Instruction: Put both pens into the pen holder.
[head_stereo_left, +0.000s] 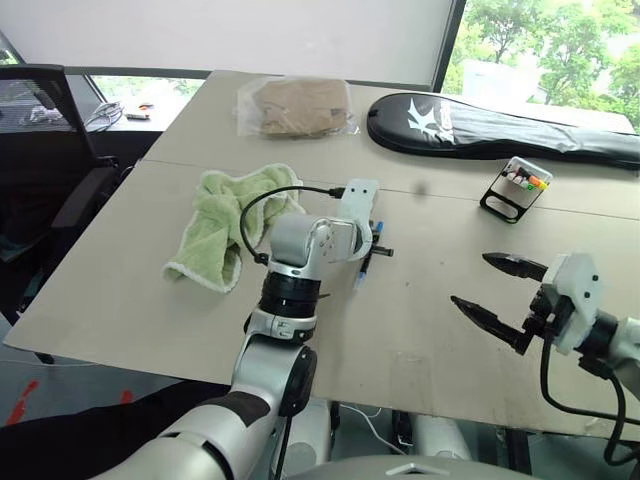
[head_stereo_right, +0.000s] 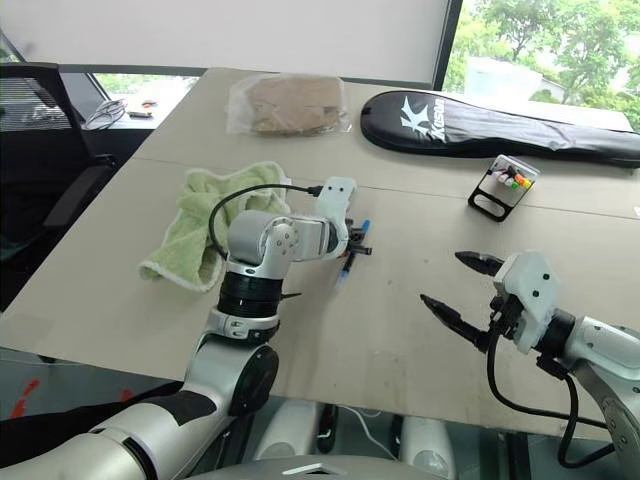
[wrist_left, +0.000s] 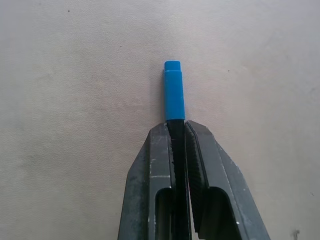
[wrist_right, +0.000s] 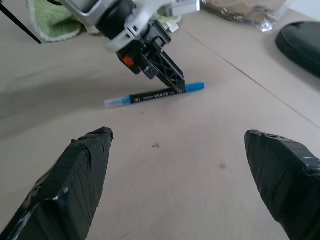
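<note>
Our left gripper (wrist_right: 177, 85) clenched on blue-capped pen (wrist_right: 150, 95), pen lying on table (head_stereo_left: 440, 330). Right gripper (head_stereo_left: 500, 290) spread, empty. Step: grasp made. Next we lift, hand pen over to right gripper.

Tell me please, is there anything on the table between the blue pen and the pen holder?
Nothing visible. The left gripper is shut on the blue pen, and the table from there to the pen holder is bare. The towel lies on the other side, and the black bag lies beyond the holder.
</note>
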